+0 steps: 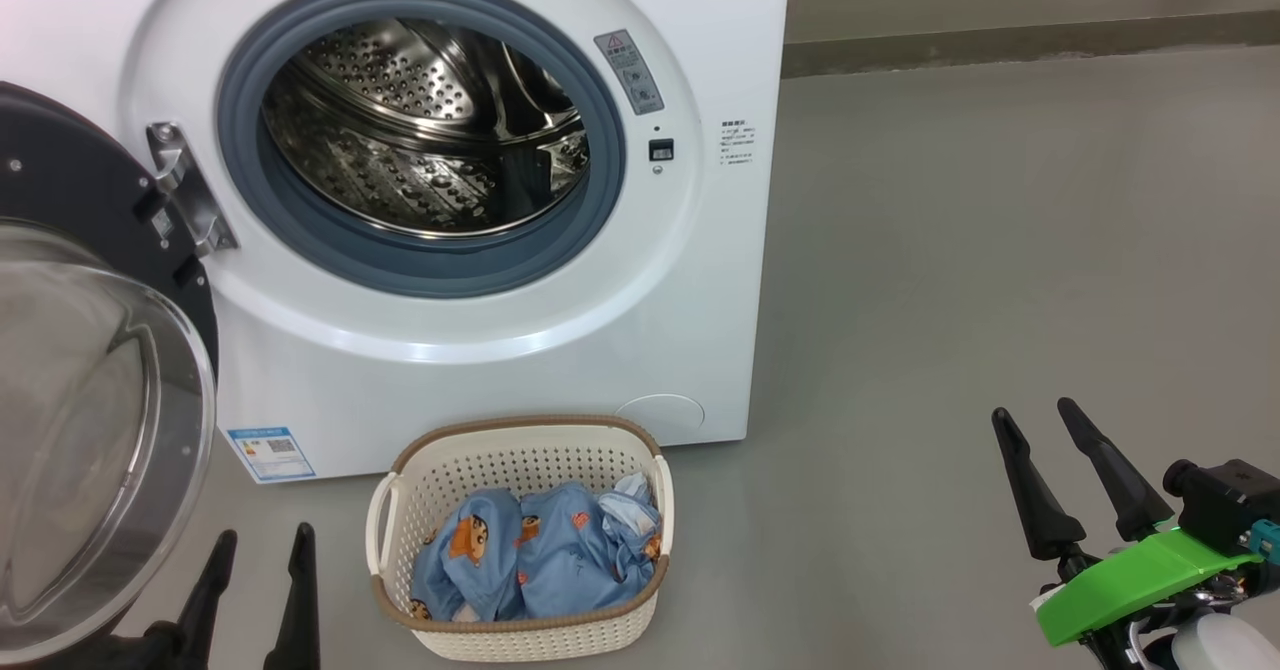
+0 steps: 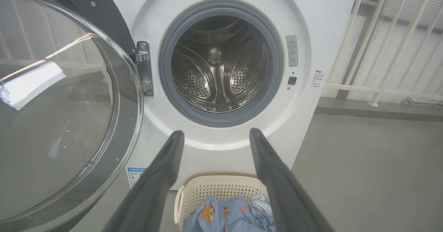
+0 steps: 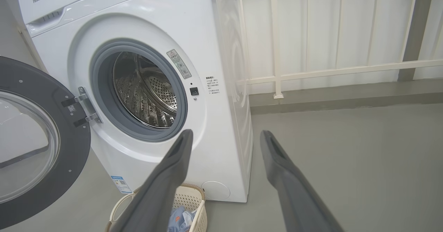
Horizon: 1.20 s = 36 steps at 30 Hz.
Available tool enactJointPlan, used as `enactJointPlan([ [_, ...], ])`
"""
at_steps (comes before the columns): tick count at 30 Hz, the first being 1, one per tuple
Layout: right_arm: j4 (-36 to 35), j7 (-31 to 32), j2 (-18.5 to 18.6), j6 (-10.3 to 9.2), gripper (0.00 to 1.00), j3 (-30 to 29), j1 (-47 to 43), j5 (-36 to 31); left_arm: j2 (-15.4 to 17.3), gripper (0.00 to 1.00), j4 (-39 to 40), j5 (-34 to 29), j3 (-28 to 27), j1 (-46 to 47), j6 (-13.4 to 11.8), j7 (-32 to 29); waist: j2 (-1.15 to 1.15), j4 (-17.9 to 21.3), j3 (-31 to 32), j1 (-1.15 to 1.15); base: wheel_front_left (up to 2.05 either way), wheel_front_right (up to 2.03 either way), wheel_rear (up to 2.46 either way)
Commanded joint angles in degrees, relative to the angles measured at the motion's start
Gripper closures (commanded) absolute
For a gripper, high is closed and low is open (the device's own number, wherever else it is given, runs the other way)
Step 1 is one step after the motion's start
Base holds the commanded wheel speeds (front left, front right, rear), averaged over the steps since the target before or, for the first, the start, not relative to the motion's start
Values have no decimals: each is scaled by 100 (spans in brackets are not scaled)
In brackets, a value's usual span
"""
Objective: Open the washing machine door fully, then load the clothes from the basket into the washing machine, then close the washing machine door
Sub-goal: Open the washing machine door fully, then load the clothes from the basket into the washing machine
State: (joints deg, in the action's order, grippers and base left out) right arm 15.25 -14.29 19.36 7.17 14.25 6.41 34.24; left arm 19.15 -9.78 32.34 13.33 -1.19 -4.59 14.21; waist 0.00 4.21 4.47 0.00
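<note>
Mostly gloss and steel before me.
The washing machine [image 1: 480,370] looked smooth, glossy white, its drum [image 1: 420,130] shiny perforated steel, its gasket [image 1: 440,272] matt grey rubber; the washing machine door [image 1: 90,390] was glossy black around clear glass; the basket [image 1: 520,640] matt perforated plastic, the clothes [image 1: 560,560] soft crumpled cloth.

Head view: washing machine door [image 1: 100,420] is cut off by the left edge. Top of washing machine [image 1: 480,370] is out of frame. Left gripper [image 1: 265,532] shows finger ends alone, the rest lies below the bottom edge. Print on warning label [image 1: 630,72] and blue sticker [image 1: 271,453] is too small to read.

Right wrist view: one finger of right gripper [image 3: 225,132] covers most of basket [image 3: 193,201] and clothes [image 3: 178,220].
</note>
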Motion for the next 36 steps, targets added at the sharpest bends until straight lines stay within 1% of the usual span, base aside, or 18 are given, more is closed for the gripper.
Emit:
enactJointPlan([
  [1, -118, -71, 83, 32, 0, 28, 95, -73, 100, 0, 67, -75, -245, 218, 26, 75, 0, -28, -6, 0, 0, 0, 0],
  [15, -40, -71, 37, 32, 0, 12, 88, -66, 42, 0, 107, -142, -323, 194, 133, 78, 0, -76, 1, 0, 0, 0, 0],
  [19, -40, -71, 37, 32, 0, 16, 92, -53, 16, 0, 92, -136, -352, 181, 102, 78, 0, -75, -9, 0, 0, 0, 0],
  [24, -37, -71, 42, 32, 0, 20, 92, -40, -15, 0, 68, -83, -347, 188, 130, 78, 0, -80, -24, 0, 14, -14, 0],
  [30, -34, -71, 50, 32, 0, 26, 93, -25, -11, 0, 41, -87, -340, 217, 128, 78, 0, -97, -30, 0, 85, -85, 0],
  [36, -32, -71, 50, 32, 0, 38, 89, -18, -21, 0, 30, -89, -350, 220, 122, 78, 0, -107, -22, 0, 167, -167, 0],
])
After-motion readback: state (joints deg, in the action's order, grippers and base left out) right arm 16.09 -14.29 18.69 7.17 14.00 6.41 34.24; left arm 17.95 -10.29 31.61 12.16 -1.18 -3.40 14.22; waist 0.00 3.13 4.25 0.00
